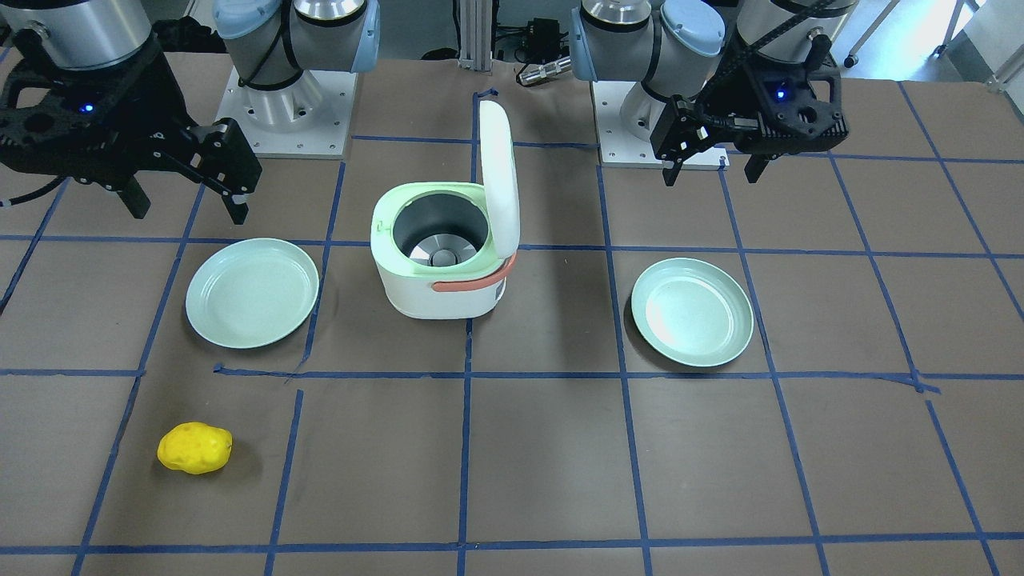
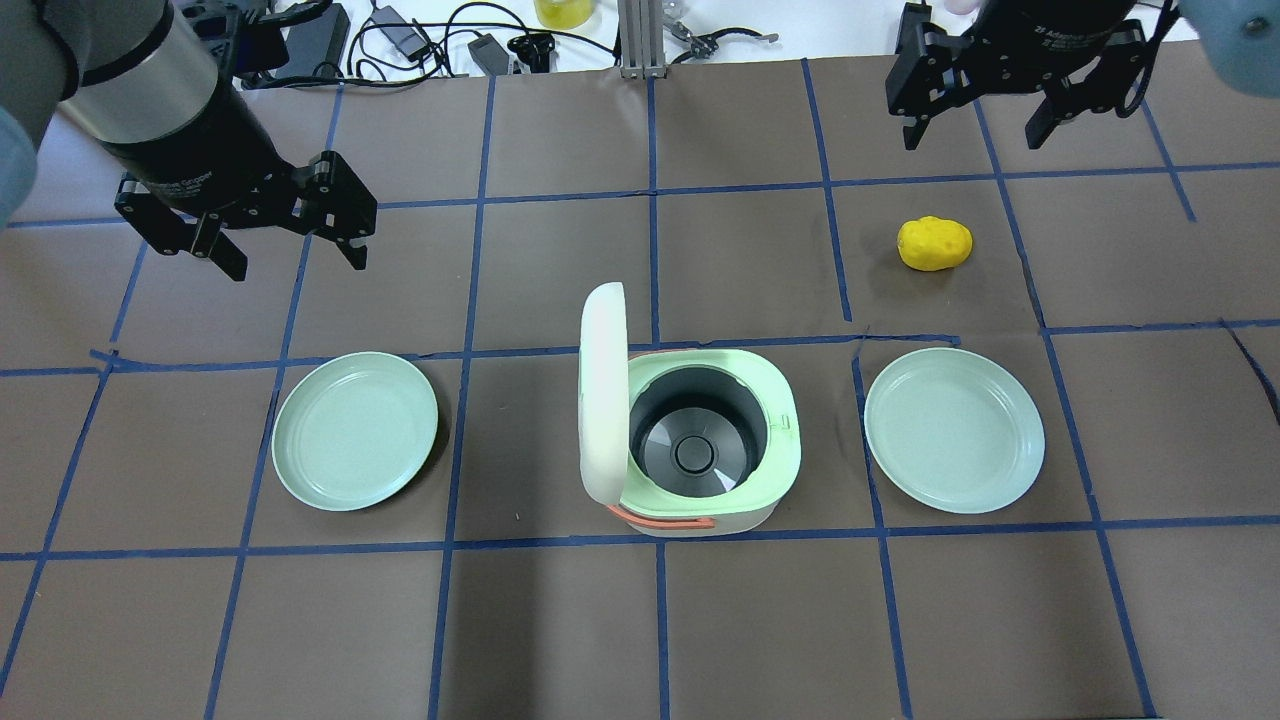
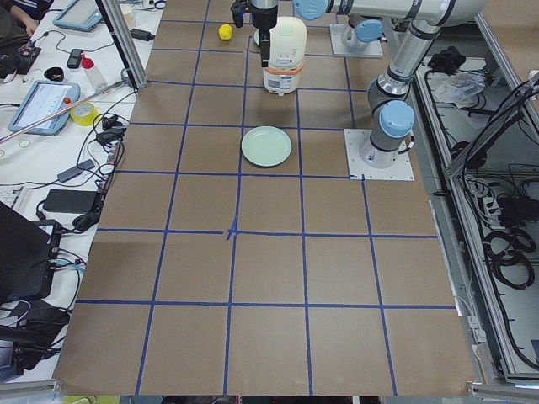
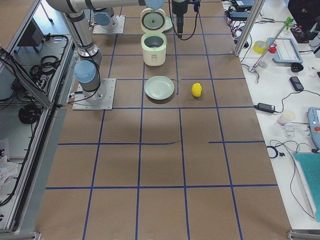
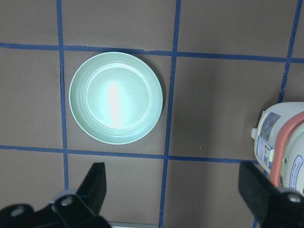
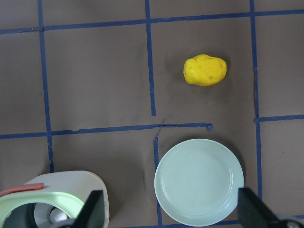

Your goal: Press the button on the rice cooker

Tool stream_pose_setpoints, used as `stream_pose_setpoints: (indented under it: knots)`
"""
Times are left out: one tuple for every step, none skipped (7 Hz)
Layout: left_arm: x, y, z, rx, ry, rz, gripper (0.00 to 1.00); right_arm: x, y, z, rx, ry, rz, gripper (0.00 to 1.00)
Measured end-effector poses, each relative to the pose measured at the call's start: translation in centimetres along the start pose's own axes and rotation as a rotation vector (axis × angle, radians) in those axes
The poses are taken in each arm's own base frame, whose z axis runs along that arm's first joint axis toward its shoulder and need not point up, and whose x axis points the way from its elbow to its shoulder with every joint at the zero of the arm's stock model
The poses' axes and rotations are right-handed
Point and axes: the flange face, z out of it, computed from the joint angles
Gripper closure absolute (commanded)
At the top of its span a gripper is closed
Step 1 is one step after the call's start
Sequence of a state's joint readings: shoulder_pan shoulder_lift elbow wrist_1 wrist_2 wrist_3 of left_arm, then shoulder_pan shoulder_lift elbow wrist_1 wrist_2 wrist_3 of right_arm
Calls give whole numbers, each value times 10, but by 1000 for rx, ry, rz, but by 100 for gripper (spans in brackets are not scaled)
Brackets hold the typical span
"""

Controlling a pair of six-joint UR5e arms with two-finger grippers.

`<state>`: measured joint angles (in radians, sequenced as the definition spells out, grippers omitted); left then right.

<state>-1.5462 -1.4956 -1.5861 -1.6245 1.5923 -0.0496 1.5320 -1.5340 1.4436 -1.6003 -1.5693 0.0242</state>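
The white and pale green rice cooker (image 1: 440, 288) stands mid-table with its lid (image 1: 498, 176) swung up and the dark inner pot showing; an orange handle lies along one side. I cannot make out its button in any view. My left gripper (image 2: 290, 235) is open and empty, hovering beyond and left of the cooker (image 2: 780, 420). My right gripper (image 2: 975, 125) is open and empty, high at the far right. The left wrist view shows the cooker's labelled side (image 5: 280, 142) at its right edge. The right wrist view shows a corner of the cooker (image 6: 71, 185) at its lower left.
One pale green plate (image 2: 355, 430) lies left of the cooker, another (image 2: 955, 430) right of it. A yellow potato-like object (image 2: 934, 243) lies beyond the right plate, below my right gripper. Cables and tools lie past the table's far edge.
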Motion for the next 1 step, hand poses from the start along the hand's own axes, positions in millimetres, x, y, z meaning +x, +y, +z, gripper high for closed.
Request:
stream_pose_setpoints:
  knots:
    - [0, 0, 0, 0, 0, 0, 0, 6, -2, -3, 6, 0, 8, 0]
